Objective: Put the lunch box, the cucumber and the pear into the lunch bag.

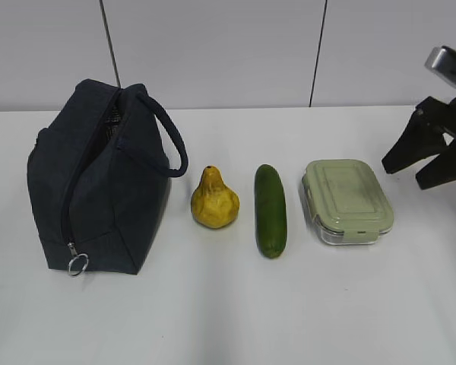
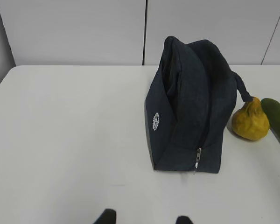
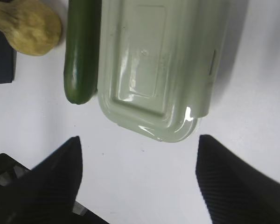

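A: Progress looks close to nil. The pear [image 1: 215,199], the cucumber [image 1: 270,211] and the lunch box [image 1: 347,201] all lie in a row on the white table [image 1: 228,319], outside the lunch bag [image 1: 99,179].

B: And the bag itself?

A: It stands at the left end of the row, its zipper [image 1: 77,262] apparently drawn open along the side, the ring pull low near the table. Nothing can be seen inside it.

B: What are the arms doing?

A: The right gripper [image 3: 137,154] hangs with its jaws spread wide, just short of the lunch box's near end, holding nothing. In the exterior view it sits off to the right of the box, apart from it.

B: The left one?

A: Only the two fingertips [image 2: 106,217] of the left gripper [image 2: 144,219] show at the bottom of its wrist view, partly parted, empty, well back from the bag.

B: So all three items remain to be packed.

A: Yes, and the lunch box seems the likely first pick.
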### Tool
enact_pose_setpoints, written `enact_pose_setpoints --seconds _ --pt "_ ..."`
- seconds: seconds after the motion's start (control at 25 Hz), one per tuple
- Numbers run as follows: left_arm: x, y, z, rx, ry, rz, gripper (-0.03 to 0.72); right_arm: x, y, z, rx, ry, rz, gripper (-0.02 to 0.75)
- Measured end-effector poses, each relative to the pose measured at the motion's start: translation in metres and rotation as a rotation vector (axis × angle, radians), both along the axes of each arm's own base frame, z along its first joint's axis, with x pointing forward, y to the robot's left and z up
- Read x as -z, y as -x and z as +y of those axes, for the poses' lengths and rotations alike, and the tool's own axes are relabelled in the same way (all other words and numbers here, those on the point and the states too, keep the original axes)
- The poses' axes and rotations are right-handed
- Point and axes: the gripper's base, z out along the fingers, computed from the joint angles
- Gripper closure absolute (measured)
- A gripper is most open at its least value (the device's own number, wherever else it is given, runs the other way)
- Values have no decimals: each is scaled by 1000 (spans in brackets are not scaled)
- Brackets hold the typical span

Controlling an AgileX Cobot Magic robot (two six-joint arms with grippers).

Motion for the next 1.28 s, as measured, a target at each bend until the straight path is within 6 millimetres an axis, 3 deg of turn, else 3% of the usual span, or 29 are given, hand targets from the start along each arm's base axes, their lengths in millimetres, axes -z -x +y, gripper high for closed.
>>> enact_pose_setpoints --seconds 0.32,0.84,1.28 --pt "0 0 0 0 0 0 447 36 -21 -5 -36 -12 51 134" --pt "0 0 0 0 0 0 447 51 -66 -15 -44 1 -10 142" --pt "0 0 0 0 0 0 447 71 -68 -15 -42 -20 32 146"
